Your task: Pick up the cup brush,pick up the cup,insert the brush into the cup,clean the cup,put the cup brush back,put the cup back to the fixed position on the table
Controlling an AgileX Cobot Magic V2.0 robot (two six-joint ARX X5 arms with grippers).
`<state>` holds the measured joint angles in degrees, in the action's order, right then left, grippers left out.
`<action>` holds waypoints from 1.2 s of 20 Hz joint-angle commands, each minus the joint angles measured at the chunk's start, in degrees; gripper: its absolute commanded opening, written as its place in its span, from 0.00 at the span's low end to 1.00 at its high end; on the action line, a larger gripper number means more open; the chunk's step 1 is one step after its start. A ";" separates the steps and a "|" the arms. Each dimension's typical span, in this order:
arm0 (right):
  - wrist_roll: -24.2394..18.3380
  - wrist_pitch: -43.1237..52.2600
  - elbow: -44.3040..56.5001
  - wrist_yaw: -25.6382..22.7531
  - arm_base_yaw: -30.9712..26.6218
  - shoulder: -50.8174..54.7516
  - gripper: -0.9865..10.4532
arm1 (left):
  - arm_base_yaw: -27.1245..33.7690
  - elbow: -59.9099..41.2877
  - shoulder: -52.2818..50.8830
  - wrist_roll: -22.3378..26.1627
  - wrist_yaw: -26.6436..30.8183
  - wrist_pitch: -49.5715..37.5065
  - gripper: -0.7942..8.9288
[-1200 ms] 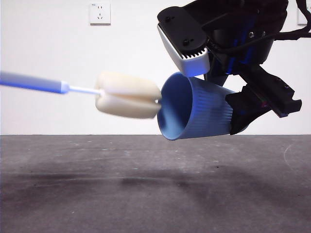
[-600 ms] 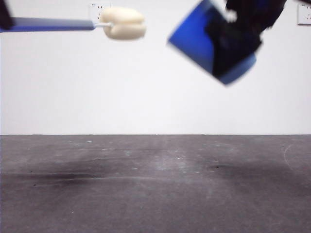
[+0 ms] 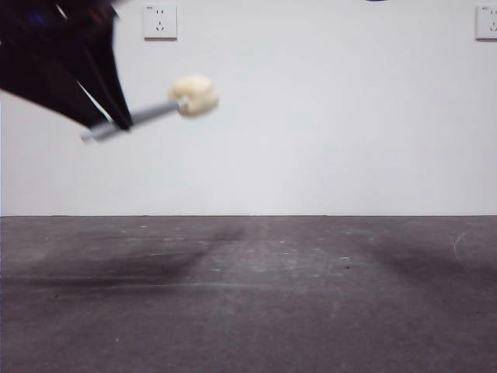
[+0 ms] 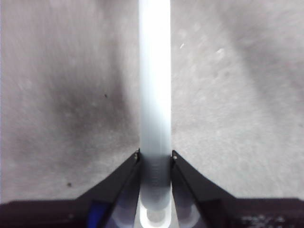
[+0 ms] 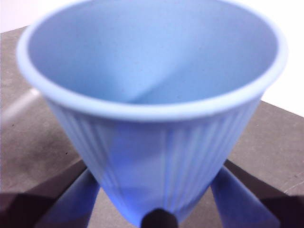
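Note:
My left gripper [image 3: 105,124] hangs at the upper left of the front view, shut on the grey handle of the cup brush [image 3: 151,113]. The brush's cream sponge head [image 3: 194,95] points right and slightly up, well above the table [image 3: 248,295]. The left wrist view shows the pale handle [image 4: 154,85] clamped in the left gripper [image 4: 155,156]. The blue ribbed cup [image 5: 152,109] fills the right wrist view, mouth toward the camera, with my right gripper [image 5: 156,209] shut on its lower body. The cup and right gripper are out of the front view, above its top edge.
A white wall with two sockets [image 3: 159,21] stands behind the table. Faint shadows lie on the dark grey tabletop.
The cup and right gripper rose out of the front view. The brush pulled back from the cup's mouth, rose, then tilted as the left arm swung into view at upper left.

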<state>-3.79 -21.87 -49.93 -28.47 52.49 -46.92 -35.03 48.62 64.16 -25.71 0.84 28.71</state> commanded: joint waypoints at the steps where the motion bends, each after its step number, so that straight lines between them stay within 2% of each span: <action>1: 1.01 0.63 -0.22 0.09 0.00 0.04 0.07 | -0.13 -0.70 4.92 -3.17 -1.07 -2.78 0.07; 8: 0.98 0.63 -0.22 0.09 -0.02 0.07 0.07 | -0.61 -1.20 15.41 -9.20 -0.66 -8.83 0.07; 11: 0.85 0.63 -0.22 0.07 -0.02 0.07 0.07 | -0.46 -6.64 15.82 -12.24 -0.42 -13.84 0.07; 14: 0.79 0.66 -0.22 0.09 -0.02 0.07 0.07 | -0.46 -11.17 15.82 -11.96 -0.42 -17.16 0.07; 19: 1.25 0.61 -0.20 1.73 -0.02 0.04 0.07 | -0.31 -11.34 15.85 -9.49 2.34 -19.50 0.07; 24: 2.51 0.61 -0.20 1.73 0.00 0.04 0.07 | 1.05 -11.34 18.27 -5.68 2.19 -21.20 0.07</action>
<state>-2.31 -21.85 -49.93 -26.76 52.47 -46.92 -34.11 37.45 81.89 -33.19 2.90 7.97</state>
